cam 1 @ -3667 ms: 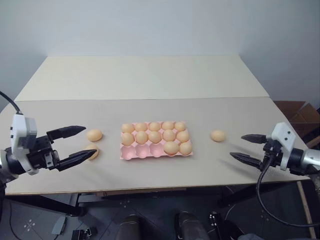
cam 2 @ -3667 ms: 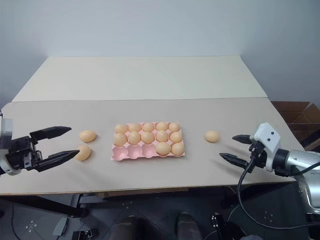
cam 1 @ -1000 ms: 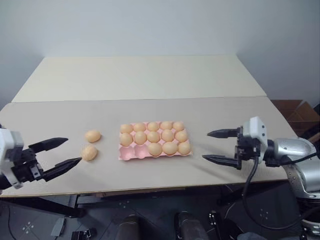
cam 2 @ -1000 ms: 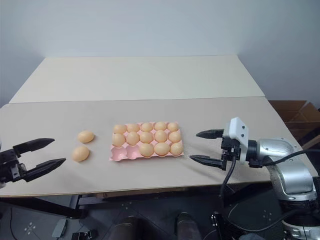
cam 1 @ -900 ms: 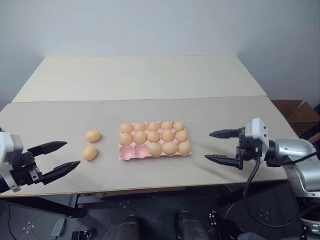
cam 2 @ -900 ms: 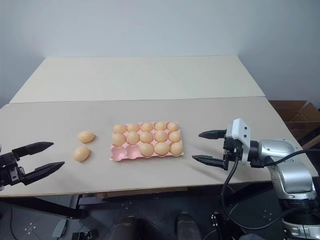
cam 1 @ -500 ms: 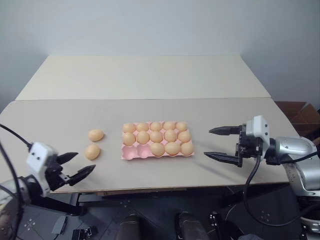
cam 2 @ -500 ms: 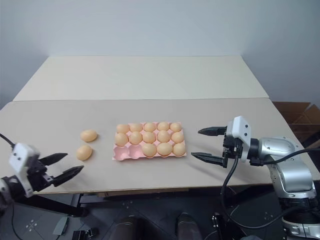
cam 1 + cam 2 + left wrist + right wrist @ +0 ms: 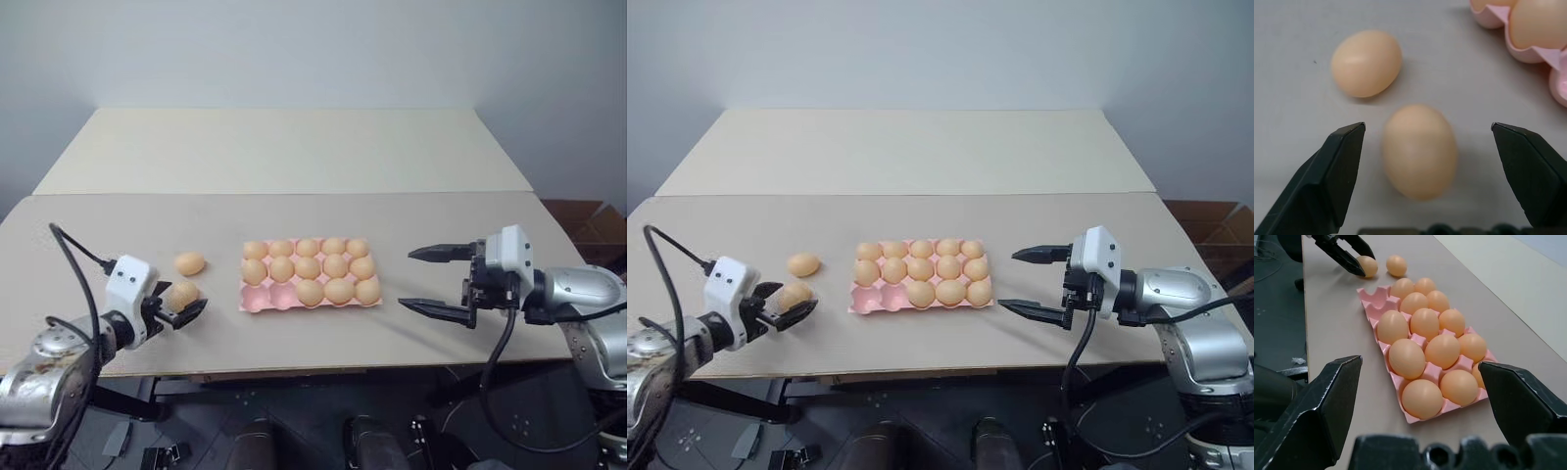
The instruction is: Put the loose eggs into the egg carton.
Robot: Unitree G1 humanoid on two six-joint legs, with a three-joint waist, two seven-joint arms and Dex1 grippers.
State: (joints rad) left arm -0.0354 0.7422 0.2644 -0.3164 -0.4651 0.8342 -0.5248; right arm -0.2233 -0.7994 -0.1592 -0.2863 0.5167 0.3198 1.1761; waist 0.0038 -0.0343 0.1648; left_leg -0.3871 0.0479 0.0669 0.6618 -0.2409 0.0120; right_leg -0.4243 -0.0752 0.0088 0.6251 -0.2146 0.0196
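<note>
The pale pink egg carton [image 9: 259, 302] lies mid-table with eggs in all but its two near-left cups. Two loose eggs rest on the table to its left. The farther loose egg [image 9: 189, 263] lies free. The nearer loose egg [image 9: 182, 293] sits between the fingers of my left gripper [image 9: 183, 300], which is open. In the left wrist view that egg [image 9: 1419, 150] has a gap to each finger, with the other egg [image 9: 1366, 62] beyond it. My right gripper [image 9: 407, 278] hovers open and empty just right of the carton.
The carton's corner [image 9: 1542, 51] lies close to the right of the left gripper. A second, paler table [image 9: 284, 147] adjoins at the back. A cardboard box [image 9: 588, 220] stands on the floor at the far right.
My left gripper has come forward and down from off the table's near-left edge to straddle the nearer loose egg. The egg once right of the carton now sits in it. My right gripper has moved toward the carton and risen a little.
</note>
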